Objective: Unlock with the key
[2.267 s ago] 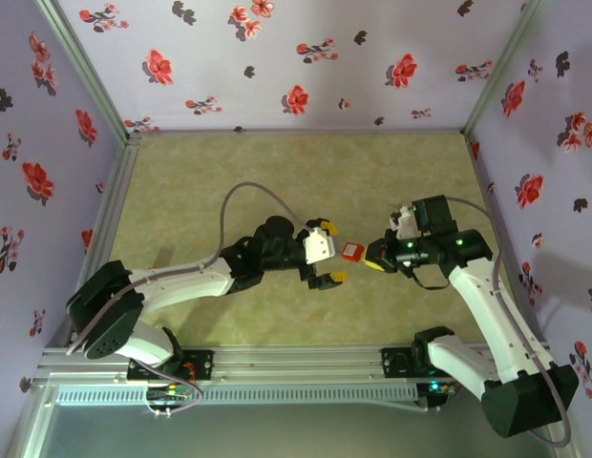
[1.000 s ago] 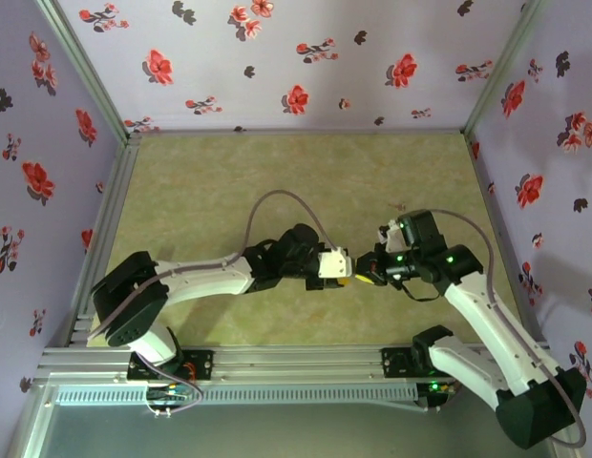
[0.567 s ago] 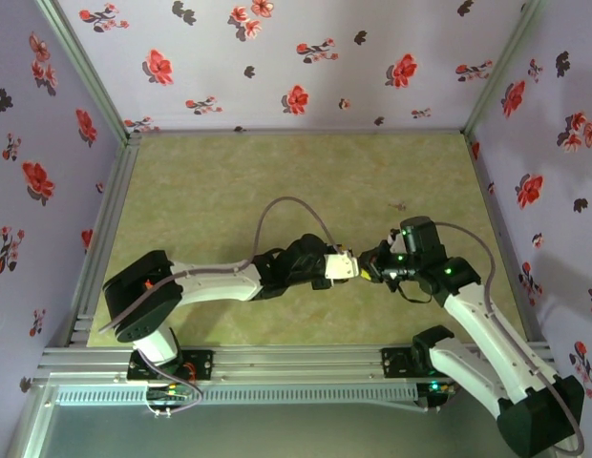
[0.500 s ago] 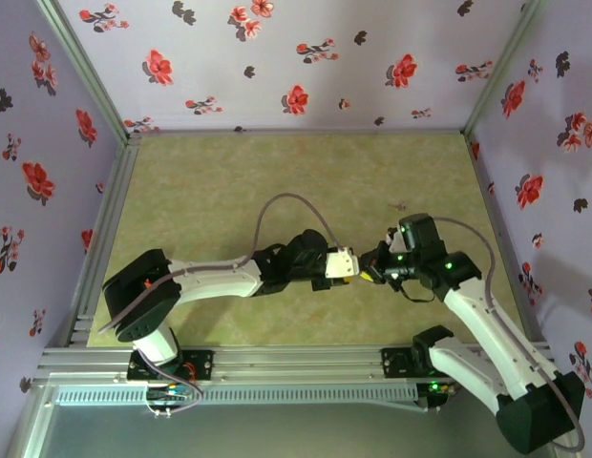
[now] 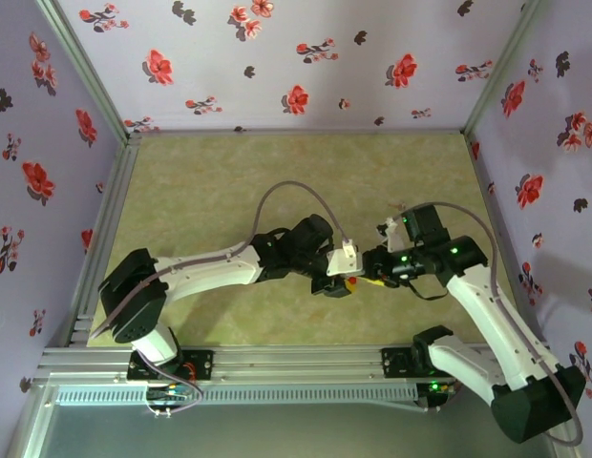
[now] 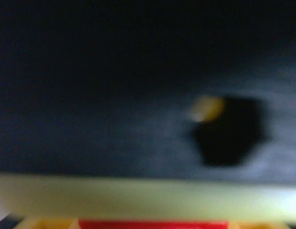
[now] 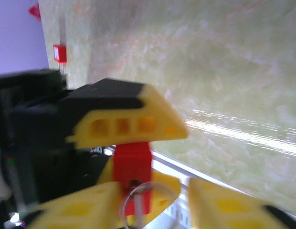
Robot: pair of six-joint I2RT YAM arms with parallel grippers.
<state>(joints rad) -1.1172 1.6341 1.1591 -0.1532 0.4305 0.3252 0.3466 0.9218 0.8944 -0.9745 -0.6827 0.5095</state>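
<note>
Two arms meet mid-worktop (image 5: 229,181) in the top view, the left hand (image 5: 339,277) and right hand (image 5: 370,270) tip to tip w/ a speck of red btwn them.

Right wrist view, close up: the left hand's yellow fingers (image 7: 124,125) are clamped on a red padlock (image 7: 132,162), one finger above it and one below, w/ the padlock's narrow end facing the camera. A dark spot sits low on that end. The key (image 7: 137,190) is right at that spot and very blurred, so I can't tell if it's in the lock or just against it. Its thin wire ring (image 7: 139,196) hangs in front.

The right hand's own fingers (image 7: 76,207) rise from the bottom edge, parted, w/ the ring in the gap and close to one of them. No clear pinch on it.

A second red padlock (image 7: 59,52) w/ a thin shackle lies on the worktop well apart from the hands, near the purple wall (image 7: 19,38).

Left wrist view is out of focus: dark mass up top, pale band under it, and a red strip at the bottom edge btwn two yellow bits.
</note>
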